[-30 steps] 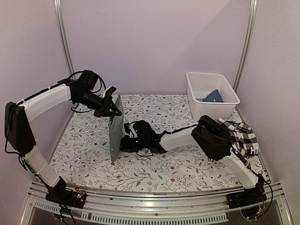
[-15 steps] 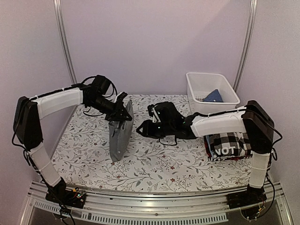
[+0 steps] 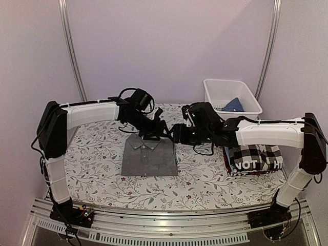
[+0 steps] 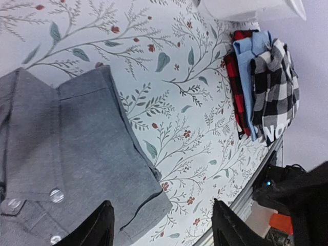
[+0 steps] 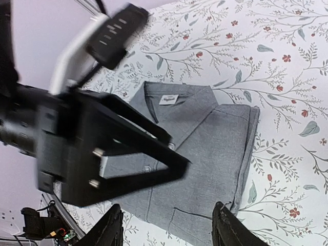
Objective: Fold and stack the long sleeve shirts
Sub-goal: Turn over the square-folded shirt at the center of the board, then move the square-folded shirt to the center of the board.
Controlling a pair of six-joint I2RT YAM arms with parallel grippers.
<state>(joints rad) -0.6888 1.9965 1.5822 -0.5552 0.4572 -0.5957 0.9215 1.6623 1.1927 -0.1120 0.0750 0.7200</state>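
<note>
There's the grey button-up shirt (image 3: 149,159), folded flat on the floral table (image 3: 205,179), collar toward the back. The left gripper (image 3: 155,134) hovers right over the collar, and the right gripper (image 3: 176,134) sits just beside the shirt's far right corner. Over on the right is a stack of folded shirts (image 3: 253,158), black-and-white checks on top, white letters "NOT" on dark cloth at its near edge. Behind that, a white basket (image 3: 246,110) holds a blue item (image 3: 233,105).

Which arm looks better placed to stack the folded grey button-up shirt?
Probably right: the open right gripper hovers by the grey button-up shirt, and the stack of folded shirts lies on its side.
</note>
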